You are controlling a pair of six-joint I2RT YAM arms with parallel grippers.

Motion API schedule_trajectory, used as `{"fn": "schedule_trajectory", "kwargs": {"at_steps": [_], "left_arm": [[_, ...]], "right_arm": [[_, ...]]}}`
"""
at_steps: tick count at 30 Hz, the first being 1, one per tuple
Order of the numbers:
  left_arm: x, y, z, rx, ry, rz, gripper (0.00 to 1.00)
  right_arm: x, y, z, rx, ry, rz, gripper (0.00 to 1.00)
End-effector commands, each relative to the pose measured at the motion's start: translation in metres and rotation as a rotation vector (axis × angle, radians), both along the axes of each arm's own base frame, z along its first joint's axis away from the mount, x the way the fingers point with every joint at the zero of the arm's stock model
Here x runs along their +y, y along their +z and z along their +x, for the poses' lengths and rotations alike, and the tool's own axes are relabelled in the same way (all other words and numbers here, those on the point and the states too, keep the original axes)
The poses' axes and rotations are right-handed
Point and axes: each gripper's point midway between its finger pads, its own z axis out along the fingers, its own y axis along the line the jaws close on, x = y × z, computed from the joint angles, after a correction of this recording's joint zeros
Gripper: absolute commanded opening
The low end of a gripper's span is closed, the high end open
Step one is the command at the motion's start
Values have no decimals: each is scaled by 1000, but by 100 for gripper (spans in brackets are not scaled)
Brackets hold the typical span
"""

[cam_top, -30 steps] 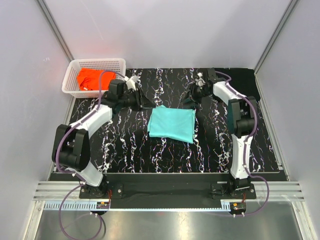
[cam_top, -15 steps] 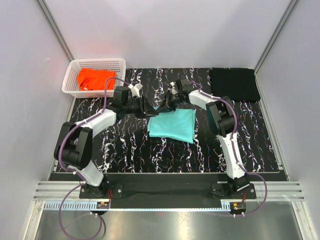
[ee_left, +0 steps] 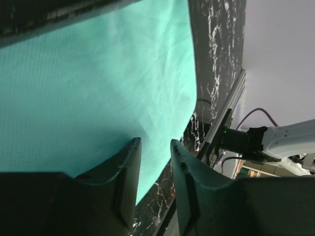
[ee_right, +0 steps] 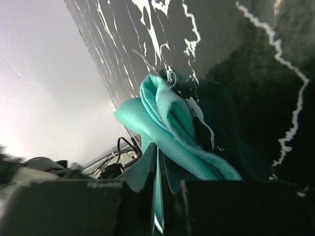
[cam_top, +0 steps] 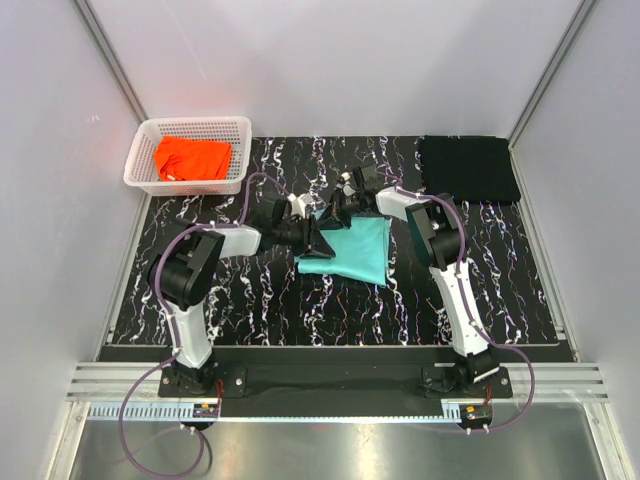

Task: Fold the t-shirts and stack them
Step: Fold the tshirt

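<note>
The folded mint-teal t-shirt [cam_top: 350, 252] lies mid-table. My right gripper [cam_top: 335, 212] is at its far left corner, shut on a bunched fold of the teal cloth [ee_right: 167, 118], with a thin layer pinched between the jaws [ee_right: 158, 164]. My left gripper [cam_top: 318, 238] is low at the shirt's left edge. Its jaws [ee_left: 155, 150] stand apart over the teal cloth [ee_left: 98, 88], gripping nothing that I can see. The orange t-shirt [cam_top: 192, 158] lies crumpled in the basket. The black t-shirt [cam_top: 468, 168] sits folded at the far right.
The white lattice basket [cam_top: 140, 160] stands at the far left corner of the black white-veined tabletop [cam_top: 250, 300]. Grey walls close in the sides and the back. The two arms meet over the shirt's far left corner.
Both arms swung inward to the teal shirt, the left from near the basket and the right from beside the black shirt. The right gripper closed on the teal corner.
</note>
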Motion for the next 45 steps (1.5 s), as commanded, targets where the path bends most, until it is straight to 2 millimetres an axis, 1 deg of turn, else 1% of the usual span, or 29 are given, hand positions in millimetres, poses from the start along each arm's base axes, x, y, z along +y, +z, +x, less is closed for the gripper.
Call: {"fn": "schedule_trajectory", "kwargs": {"at_steps": [1,2,4,5,6,9,10,13,14,15,17,19,21,23,25,26,28,29,31,32,33,34,36,38,39,40,42,43,45], "left_arm": [[2,-12,-15,-10,-13,-7,33],[9,-29,-32,38,-7,25,33],[14,-34,-48,51,-7,37,34],[18,-42,-67,82,-24,51,34],[18,-35,-73,63,-34,45,36],[24,-34,-96,75,-60,65,37],[24,-22,-97,45,-62,51,38],[23,-1,-88,-5,-52,57,40],[17,19,-76,-53,-50,35,41],[14,27,-73,-59,-50,27,41],[5,49,-56,-94,-37,-4,44],[-3,58,-48,-108,-42,-20,45],[-14,61,-38,-101,-50,-40,45],[-26,65,-37,-102,-64,-80,44],[-37,55,-44,-80,-89,-86,44],[-43,56,-46,-80,-94,-108,43],[-52,41,-62,-41,-115,-113,43],[-58,42,-65,-36,-113,-137,43],[-64,22,-82,13,-129,-128,42],[-67,20,-85,15,-129,-141,42],[-68,15,-89,23,-134,-134,41],[-68,0,-93,45,-134,-106,41],[-66,-13,-93,50,-133,-78,41],[-62,-23,-93,44,-154,-36,41],[-62,-22,-91,37,-162,-26,41],[-65,-15,-85,14,-162,-21,43],[-64,5,-82,-28,-169,-6,47],[-68,21,-78,-65,-164,-11,49],[-66,56,-78,-117,-149,-20,55]], "right_arm": [[-2,-10,-2,43,-13,-4,10],[-4,-10,1,41,-20,-5,10],[-5,-9,2,39,-24,-4,10],[-5,-9,3,40,-25,-3,10],[-6,-9,4,42,-27,-3,10],[-6,-8,4,44,-28,-1,10],[-6,-7,4,39,-27,1,10],[-6,6,7,22,-30,12,10],[-8,11,8,18,-36,14,10],[-10,17,11,10,-41,20,10],[-14,37,14,-13,-55,34,10],[-27,56,20,-37,-83,42,11],[-40,70,24,-58,-109,47,15],[-61,83,25,-72,-140,50,16],[-82,91,20,-76,-163,52,17],[-87,91,17,-74,-167,49,17],[-98,90,3,-70,-165,45,17],[-104,88,-1,-66,-169,42,17],[-110,81,-17,-55,-161,29,17],[-111,79,-22,-54,-157,25,17],[-112,81,-27,-58,-155,22,17],[-115,72,-37,-42,-151,10,17],[-119,66,-48,-43,-154,-14,17],[-127,64,-51,-45,-172,-35,22],[-130,64,-53,-47,-182,-45,26],[-143,65,-53,-56,-213,-56,29],[-157,67,-55,-61,-243,-74,38],[-167,70,-55,-91,-249,-83,41],[-175,75,-62,-96,-243,-101,45]]}}
